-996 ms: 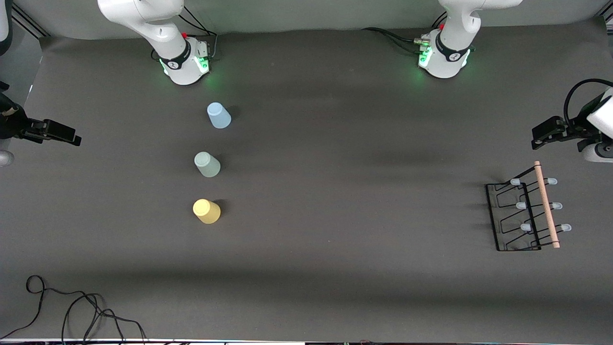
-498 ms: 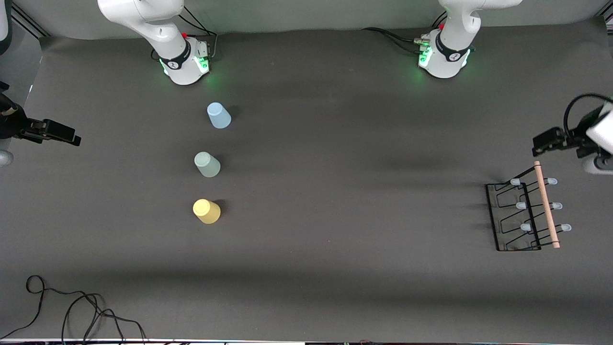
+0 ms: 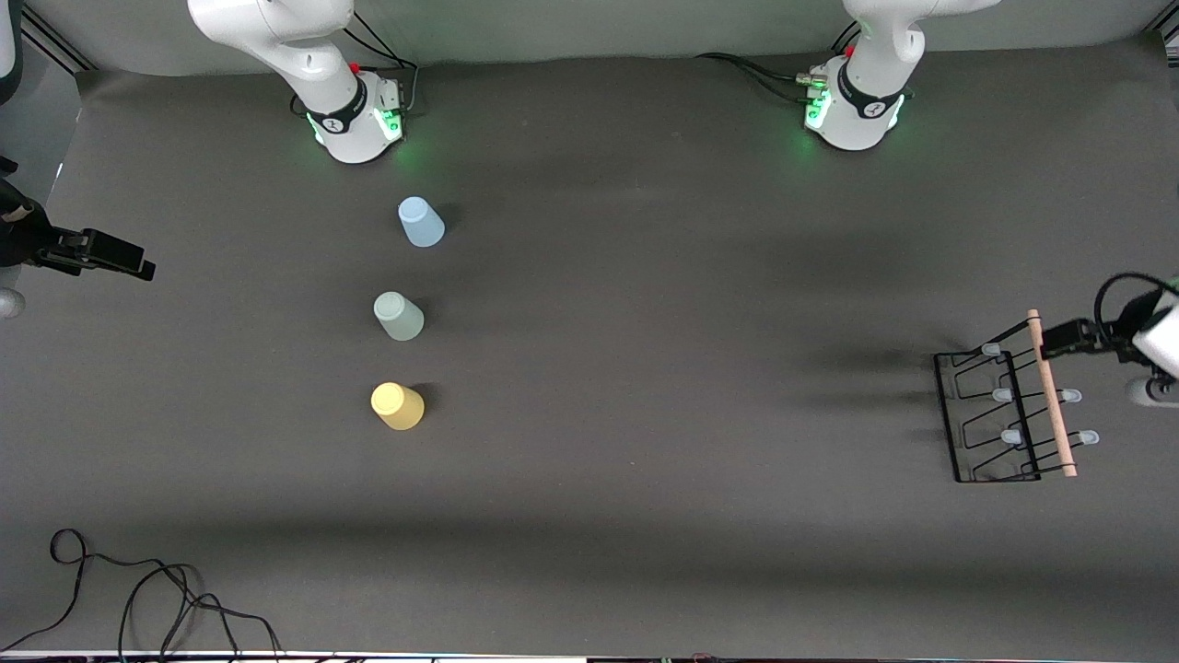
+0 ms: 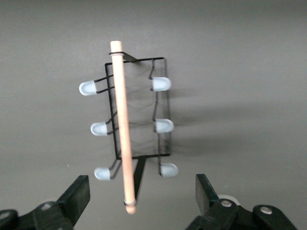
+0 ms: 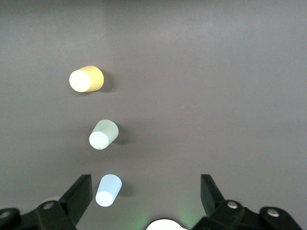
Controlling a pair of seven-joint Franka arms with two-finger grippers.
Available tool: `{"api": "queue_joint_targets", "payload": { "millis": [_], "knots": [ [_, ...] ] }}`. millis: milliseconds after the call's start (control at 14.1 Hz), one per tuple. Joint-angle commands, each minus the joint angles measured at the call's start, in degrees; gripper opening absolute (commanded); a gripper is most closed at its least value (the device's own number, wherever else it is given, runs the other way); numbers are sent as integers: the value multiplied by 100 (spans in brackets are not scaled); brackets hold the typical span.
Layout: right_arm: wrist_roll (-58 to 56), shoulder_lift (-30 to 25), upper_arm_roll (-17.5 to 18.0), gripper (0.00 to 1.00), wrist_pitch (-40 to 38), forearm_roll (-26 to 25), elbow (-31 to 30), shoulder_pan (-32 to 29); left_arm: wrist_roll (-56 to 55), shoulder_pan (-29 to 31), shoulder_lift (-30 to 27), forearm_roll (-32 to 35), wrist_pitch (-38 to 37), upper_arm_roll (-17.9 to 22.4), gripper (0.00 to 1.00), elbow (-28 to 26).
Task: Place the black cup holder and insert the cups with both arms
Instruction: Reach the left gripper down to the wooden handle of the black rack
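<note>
The black cup holder [image 3: 990, 419] stands near the left arm's end of the table, its wooden rod [image 3: 1050, 396] on top. My left gripper [image 3: 1059, 337] is open and hovers by the rod's end that lies farther from the front camera. In the left wrist view the rod [image 4: 122, 124] runs between my open fingers [image 4: 76, 196], untouched, above the holder's wire base [image 4: 163, 105]. The light blue cup [image 3: 421, 222], grey-green cup [image 3: 398, 316] and yellow cup [image 3: 397, 406] stand in a row, narrow end up. My right gripper [image 3: 124, 261] waits, open and empty, at the right arm's end.
The right wrist view shows the yellow cup [image 5: 86, 79], the grey-green cup [image 5: 103, 134] and the blue cup [image 5: 108, 190] well below that gripper [image 5: 144, 194]. The arm bases [image 3: 355, 120] [image 3: 852, 110] stand at the table's back. A loose black cable [image 3: 138, 589] lies at the near corner.
My left gripper has moved toward the front camera and come down to the rack's rod end. The right arm, the cups and the rack have not moved.
</note>
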Motion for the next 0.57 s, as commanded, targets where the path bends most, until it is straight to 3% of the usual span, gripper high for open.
{"api": "queue_joint_targets", "payload": {
  "millis": [0,213,356,498],
  "knots": [
    [-51,-39,5,100,12,-45,22,-2,167,61,361,66,378,-15,94,-98],
    [-51,-39,5,100,12,-53,13,-2,167,123,502,66,1028,-15,88,-485],
    [-51,-39,5,100,12,-45,13,-2,167,141,678,66,1083,-15,82,-494],
    [-43,-39,5,100,12,-45,13,-2,167,245,766,66,1056,-15,63,-547]
  ]
}}
